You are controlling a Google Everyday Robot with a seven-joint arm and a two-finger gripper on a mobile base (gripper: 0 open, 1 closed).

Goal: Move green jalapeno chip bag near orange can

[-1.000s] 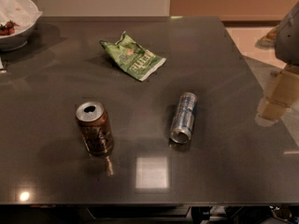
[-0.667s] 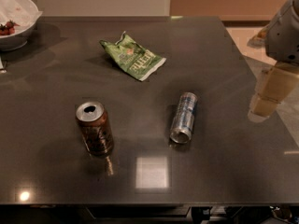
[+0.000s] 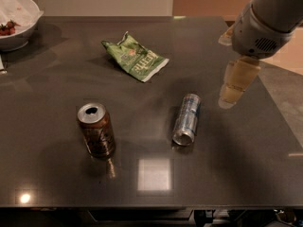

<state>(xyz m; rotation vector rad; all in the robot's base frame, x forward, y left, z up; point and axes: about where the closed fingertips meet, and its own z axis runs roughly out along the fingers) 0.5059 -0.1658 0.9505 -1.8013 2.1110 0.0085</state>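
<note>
Dark grey table (image 3: 246, 174), slim silver-and-blue can (image 3: 186, 119) lying on its side (right of centre), white bowl (image 3: 19, 40) at far-left corner

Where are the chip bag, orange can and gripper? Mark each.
green jalapeno chip bag (image 3: 135, 58), camera view, middle of the foil.
orange can (image 3: 98, 134), camera view, label side.
gripper (image 3: 228, 100), camera view, lower tip, over the table (image 3: 251, 145) at right.

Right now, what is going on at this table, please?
A robot arm is working here, but it handles nothing yet. Its hand hovers over the right side of the dark table, apart from everything. The green jalapeno chip bag lies flat toward the far middle, untouched. The orange can stands upright at the near left, well away from the bag. A silver-and-blue can lies on its side between the orange can and the hand. A white bowl sits in the far left corner.
</note>
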